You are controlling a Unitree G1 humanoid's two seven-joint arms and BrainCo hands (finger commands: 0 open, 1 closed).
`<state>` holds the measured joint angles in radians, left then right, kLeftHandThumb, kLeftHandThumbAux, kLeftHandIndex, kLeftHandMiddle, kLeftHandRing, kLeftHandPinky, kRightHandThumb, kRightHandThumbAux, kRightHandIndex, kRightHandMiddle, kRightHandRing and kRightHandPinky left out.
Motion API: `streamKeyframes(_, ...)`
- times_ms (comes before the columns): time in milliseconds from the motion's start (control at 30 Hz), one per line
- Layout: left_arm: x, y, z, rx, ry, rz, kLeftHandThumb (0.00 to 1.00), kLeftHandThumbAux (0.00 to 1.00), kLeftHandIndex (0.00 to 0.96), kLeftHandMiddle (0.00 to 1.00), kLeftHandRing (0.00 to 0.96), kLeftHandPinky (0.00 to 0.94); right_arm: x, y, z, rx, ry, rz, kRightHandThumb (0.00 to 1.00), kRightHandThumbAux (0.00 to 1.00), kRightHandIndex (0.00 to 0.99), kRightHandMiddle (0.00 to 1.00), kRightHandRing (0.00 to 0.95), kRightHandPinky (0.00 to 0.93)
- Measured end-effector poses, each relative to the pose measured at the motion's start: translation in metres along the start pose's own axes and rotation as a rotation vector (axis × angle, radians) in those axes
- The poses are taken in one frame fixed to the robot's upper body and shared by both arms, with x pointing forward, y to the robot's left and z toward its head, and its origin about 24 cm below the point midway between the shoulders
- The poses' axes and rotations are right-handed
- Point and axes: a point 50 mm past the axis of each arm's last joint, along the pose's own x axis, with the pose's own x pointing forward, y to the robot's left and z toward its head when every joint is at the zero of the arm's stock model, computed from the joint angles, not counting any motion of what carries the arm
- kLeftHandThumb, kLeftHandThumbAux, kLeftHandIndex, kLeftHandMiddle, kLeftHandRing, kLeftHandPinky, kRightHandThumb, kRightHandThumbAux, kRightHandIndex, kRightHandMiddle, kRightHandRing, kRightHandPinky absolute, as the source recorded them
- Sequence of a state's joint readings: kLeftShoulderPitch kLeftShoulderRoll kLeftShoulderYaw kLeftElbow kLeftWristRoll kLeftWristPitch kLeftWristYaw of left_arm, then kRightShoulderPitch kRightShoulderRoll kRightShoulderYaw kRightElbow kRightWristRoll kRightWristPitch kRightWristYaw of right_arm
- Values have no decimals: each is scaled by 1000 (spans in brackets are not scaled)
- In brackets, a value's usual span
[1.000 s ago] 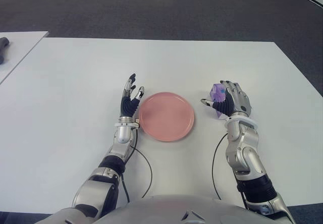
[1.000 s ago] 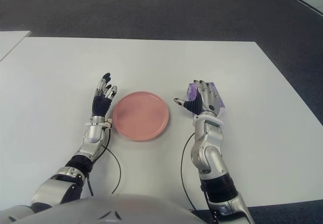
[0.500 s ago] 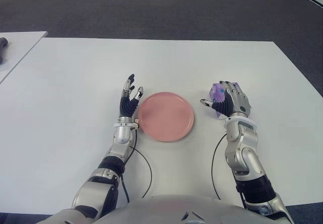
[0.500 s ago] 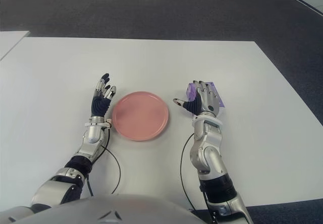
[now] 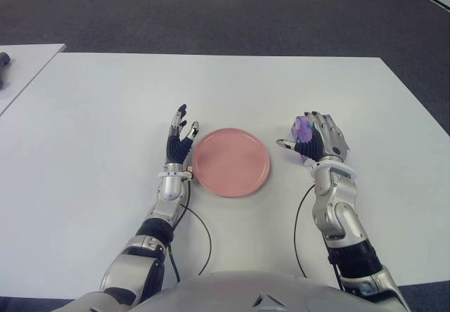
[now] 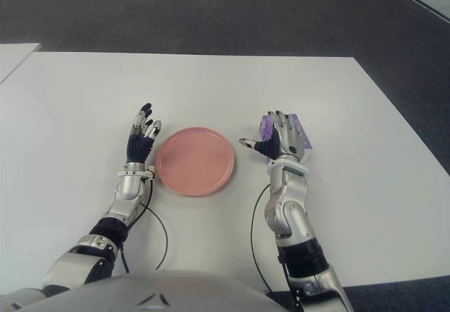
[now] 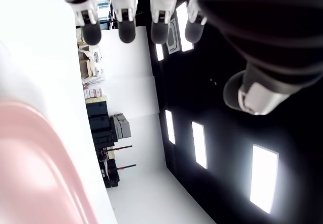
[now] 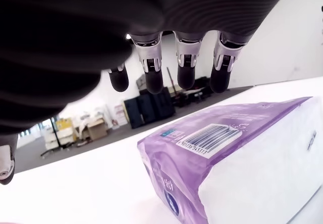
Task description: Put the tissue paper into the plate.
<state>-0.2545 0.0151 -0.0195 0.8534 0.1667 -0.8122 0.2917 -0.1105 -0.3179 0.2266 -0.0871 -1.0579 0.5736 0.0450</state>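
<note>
A purple tissue paper pack (image 8: 227, 153) lies on the white table (image 5: 91, 129), right of the pink plate (image 5: 231, 161). My right hand (image 5: 299, 131) hovers over the pack with its fingers (image 8: 185, 62) stretched out above it and the thumb toward the plate. It is open and grips nothing. Most of the pack is hidden under this hand in the eye views, with purple parts (image 5: 302, 124) showing on both sides of it. My left hand (image 5: 186, 121) shows just left of the plate's rim, open, fingers (image 7: 126, 17) straight. The plate is bare.
A second white table (image 5: 28, 66) stands at the far left with a dark object (image 5: 3, 62) on its edge. Thin cables (image 5: 204, 231) trail from both wrists across the table. Dark carpet (image 5: 225, 10) lies beyond the far edge.
My right hand has crept slightly toward the plate over the pack. The pack, the plate and my left hand have not moved.
</note>
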Motion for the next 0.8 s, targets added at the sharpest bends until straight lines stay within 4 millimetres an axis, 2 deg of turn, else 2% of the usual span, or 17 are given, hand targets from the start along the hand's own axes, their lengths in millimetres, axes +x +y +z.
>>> streamKeyframes(267,1,0,1,-3,-7,1,0,487,0,0,0,0,32,14,-27,-109,104,-39,123,375,0,0,0,0)
streamKeyframes(500,-1,0,1,-3,-3,2,0,479,0,0,0,0,54,20,-43,-133,166,-93,112,347,0,0,0,0)
streamKeyframes(600,-6,1,-4,1,21,4,0,480,0,0,0,0,59,25,-47,-84,183,-105,111,341,0,0,0,0)
streamKeyframes(800,-7,2,-5,2,27,5,0,486,0,0,0,0,53,31,-43,56,128,-120,119,360,0,0,0,0)
